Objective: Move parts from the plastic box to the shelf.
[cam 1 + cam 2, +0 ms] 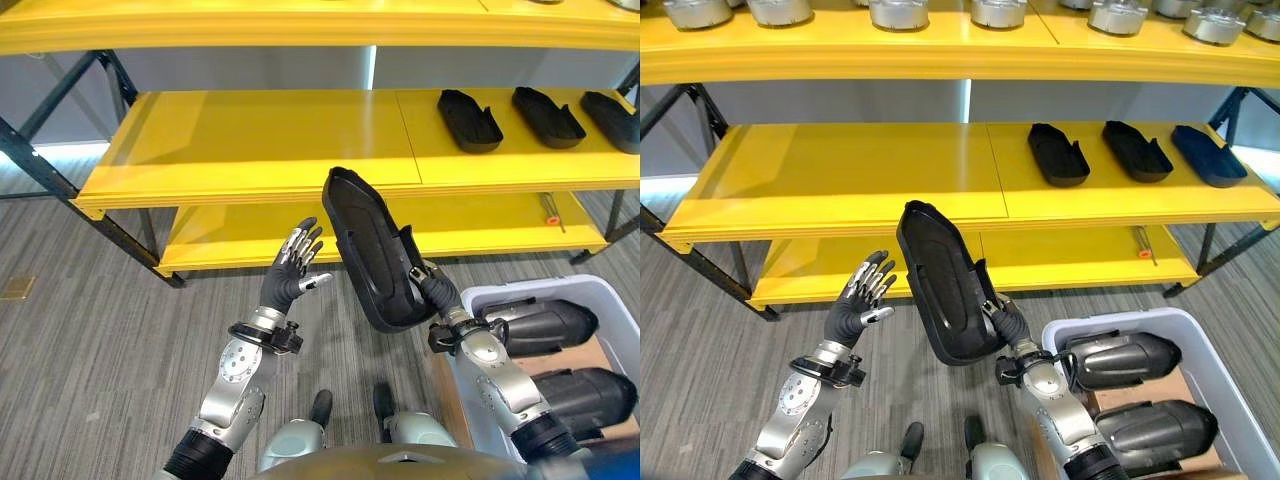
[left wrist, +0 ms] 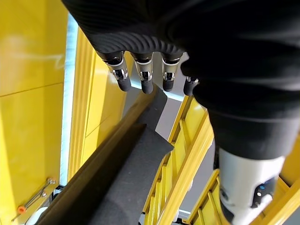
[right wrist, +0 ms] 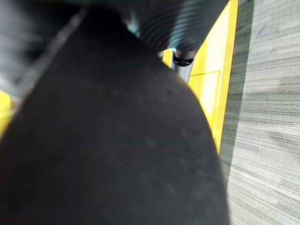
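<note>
The right hand (image 1: 1012, 322) grips a long black part (image 1: 945, 285) upright before the yellow shelf (image 1: 840, 170); its fingers are mostly hidden behind it. The left hand (image 1: 292, 265) is spread wide beside it. The white plastic box (image 1: 1215, 350) is cut off at the edge.

Matt black plastic part (image 1: 372, 248); glossy yellow shelf (image 1: 250, 140); translucent plastic box (image 1: 610, 300).

A workshop or parts store: yellow steel shelving (image 1: 840, 170) holding rows of metal parts (image 1: 900, 12).
</note>
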You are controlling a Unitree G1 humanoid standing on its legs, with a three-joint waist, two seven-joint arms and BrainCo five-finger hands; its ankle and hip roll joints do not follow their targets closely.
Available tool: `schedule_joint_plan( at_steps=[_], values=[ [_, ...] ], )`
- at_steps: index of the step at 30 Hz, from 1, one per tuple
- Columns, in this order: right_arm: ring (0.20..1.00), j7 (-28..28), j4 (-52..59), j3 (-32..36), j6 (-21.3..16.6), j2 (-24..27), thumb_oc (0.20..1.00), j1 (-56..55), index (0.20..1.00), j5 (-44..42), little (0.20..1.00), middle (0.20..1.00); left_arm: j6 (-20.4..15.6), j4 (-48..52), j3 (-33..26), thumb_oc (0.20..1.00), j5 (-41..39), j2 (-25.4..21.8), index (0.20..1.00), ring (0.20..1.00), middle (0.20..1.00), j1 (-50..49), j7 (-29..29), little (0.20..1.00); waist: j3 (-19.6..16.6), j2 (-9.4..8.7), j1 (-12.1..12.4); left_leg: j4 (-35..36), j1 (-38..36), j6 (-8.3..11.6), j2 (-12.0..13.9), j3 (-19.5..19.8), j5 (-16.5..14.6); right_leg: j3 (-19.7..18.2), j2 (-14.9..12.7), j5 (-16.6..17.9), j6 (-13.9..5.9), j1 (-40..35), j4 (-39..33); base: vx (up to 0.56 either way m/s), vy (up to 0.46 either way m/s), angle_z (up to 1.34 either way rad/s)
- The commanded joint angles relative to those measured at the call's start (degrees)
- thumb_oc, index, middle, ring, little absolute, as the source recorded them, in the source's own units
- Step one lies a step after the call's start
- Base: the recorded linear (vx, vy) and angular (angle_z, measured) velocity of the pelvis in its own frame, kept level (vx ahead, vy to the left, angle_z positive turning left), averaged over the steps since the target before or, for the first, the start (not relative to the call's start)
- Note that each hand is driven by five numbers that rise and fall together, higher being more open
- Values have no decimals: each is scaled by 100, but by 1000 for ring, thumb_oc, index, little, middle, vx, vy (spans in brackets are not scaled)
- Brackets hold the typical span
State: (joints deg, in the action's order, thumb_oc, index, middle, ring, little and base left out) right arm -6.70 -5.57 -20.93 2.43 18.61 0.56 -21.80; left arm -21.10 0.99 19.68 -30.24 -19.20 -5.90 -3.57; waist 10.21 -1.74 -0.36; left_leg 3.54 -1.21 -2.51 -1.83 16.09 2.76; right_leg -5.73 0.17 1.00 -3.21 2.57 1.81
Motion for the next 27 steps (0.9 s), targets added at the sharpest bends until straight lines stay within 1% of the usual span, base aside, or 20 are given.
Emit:
schedule_joint_plan(
  at_steps=[1,3,6,9,10,11,12,13,14,15,16,17,18,20,21,22,23,24,26,27],
  values=[
    [200,65,550,64,-342,-25,200,290,200,-208,200,200,-78,443,-194,1000,46,2,1000,1000,1000,-57,-86,1000,-227,-103,16,146,-573,-263,-373,-742,-314,91,-115,655,-151,-166,-339,246,-164,1],
    [200,62,525,76,-425,23,200,256,200,-192,200,200,-18,550,-192,1000,-1,-27,1000,1000,1000,-94,-130,1000,-208,-92,34,44,-651,-228,-283,-902,-337,308,-123,485,-72,-269,-218,247,-198,-6],
    [200,49,503,80,-450,50,200,272,200,-208,200,200,0,587,-161,1000,26,-40,1000,1000,1000,-69,-96,1000,-168,-105,38,-251,-572,-223,-275,-958,-441,427,-138,403,-10,-291,-95,138,-142,0],
    [200,39,407,18,-570,78,200,326,200,-222,200,200,2,626,-129,1000,94,-58,1000,1000,1000,13,5,1000,-116,-130,51,-781,-411,-226,-311,-1022,-635,553,-157,279,87,-323,74,148,-165,27],
    [200,36,343,-9,-638,75,200,363,200,-163,200,200,7,587,-122,1000,-4,-39,1000,1000,1000,80,79,1000,-106,-130,48,-1174,-294,-226,-377,-1074,-777,590,-164,198,148,-359,146,224,-225,43],
    [200,36,311,-21,-642,76,200,379,200,-184,200,200,10,555,-131,1000,35,-21,1000,1000,1000,128,127,1000,-110,-110,43,-1538,-159,-194,-426,-1122,-733,607,-146,139,200,-400,163,214,-223,37],
    [200,29,265,-40,-682,91,200,377,200,-217,200,200,-8,496,-105,1000,77,-13,1000,1000,1000,197,131,1000,-111,-98,20,-2049,18,-139,-456,-1269,-628,654,-150,85,265,-436,164,115,-132,33],
    [200,33,249,-41,-700,98,200,378,200,-222,200,200,-17,480,-96,1000,78,-12,1000,1000,1000,214,128,1000,-117,-90,10,-2171,72,-125,-449,-1313,-618,674,-149,71,282,-433,167,75,-141,24],
    [200,51,239,-11,-771,129,200,321,200,-211,200,200,-47,429,-58,1000,103,-1,1000,1000,1000,287,81,1000,-107,-82,-69,-3047,442,30,-320,-1743,-340,851,-205,21,382,-436,208,57,-157,15],
    [200,66,239,30,-838,122,200,257,200,-152,200,200,-77,392,-15,1000,129,1,1000,1000,1000,362,-19,1000,-67,-78,-135,-3813,923,148,-135,-1935,-31,963,-228,10,474,-461,254,61,-156,32],
    [200,67,227,34,-849,115,200,255,200,-142,200,200,-70,384,-13,1000,150,10,1000,1000,1000,387,-31,1000,-57,-70,-142,-3885,1015,154,-102,-1927,1,952,-218,4,485,-469,272,64,-97,91],
    [200,65,210,40,-852,107,200,250,200,-147,200,200,-77,352,-17,1000,186,22,1000,1000,1000,419,-51,1000,-43,-59,-157,-3926,1111,176,0,-1947,78,935,-205,-12,502,-494,291,154,12,98],
    [200,47,219,84,-788,94,200,238,200,-151,200,200,-51,322,-63,1000,197,22,1000,1000,1000,465,-69,1000,-48,-7,-219,-3383,1025,317,412,-2130,358,962,-195,-93,501,-598,290,197,65,46],
    [200,34,268,137,-693,121,200,231,200,-177,200,200,-155,324,-90,1000,480,-28,1000,1000,1000,475,100,1000,-96,71,-283,-2465,792,432,768,-2296,587,1038,-204,-176,466,-672,262,249,213,-40],
    [200,106,388,225,-633,227,200,163,200,-196,200,200,-266,344,-144,1000,426,-124,1000,1000,1000,462,283,1000,-140,146,-335,-1199,493,525,1046,-2398,806,1123,-267,-268,391,-818,190,291,347,-39],
    [200,130,462,253,-625,288,200,101,200,-162,200,200,-281,354,-193,1000,313,-144,1000,1000,1000,444,334,1000,-166,170,-334,-622,463,601,1124,-2402,985,1176,-308,-289,352,-915,106,301,385,6],
    [200,120,526,258,-631,318,200,31,200,-90,200,200,-348,329,-261,1000,313,-146,1000,1000,1000,446,414,1000,-170,144,-327,-345,562,665,1241,-2404,1197,1219,-385,-273,334,-1010,29,208,276,49],
    [200,121,554,265,-651,345,200,-19,200,-70,200,200,-380,314,-315,1000,351,-160,1000,1000,1000,444,456,1000,-162,118,-327,-263,636,697,1297,-2395,1294,1247,-442,-267,322,-1063,6,214,288,56],
    [200,76,535,234,-695,448,200,-67,200,-133,200,200,-481,262,-470,1000,481,-167,1000,1000,1000,354,439,1000,-158,71,-234,29,789,745,1390,-2156,1272,1250,-579,-364,275,-1167,94,248,389,14],
    [200,74,534,208,-660,478,200,-53,200,-141,200,200,-456,286,-541,1000,549,-155,1000,1000,1000,319,481,1000,-181,106,-209,78,732,754,1405,-2018,1206,1201,-601,-434,263,-1148,188,239,447,-11]
  ],
)
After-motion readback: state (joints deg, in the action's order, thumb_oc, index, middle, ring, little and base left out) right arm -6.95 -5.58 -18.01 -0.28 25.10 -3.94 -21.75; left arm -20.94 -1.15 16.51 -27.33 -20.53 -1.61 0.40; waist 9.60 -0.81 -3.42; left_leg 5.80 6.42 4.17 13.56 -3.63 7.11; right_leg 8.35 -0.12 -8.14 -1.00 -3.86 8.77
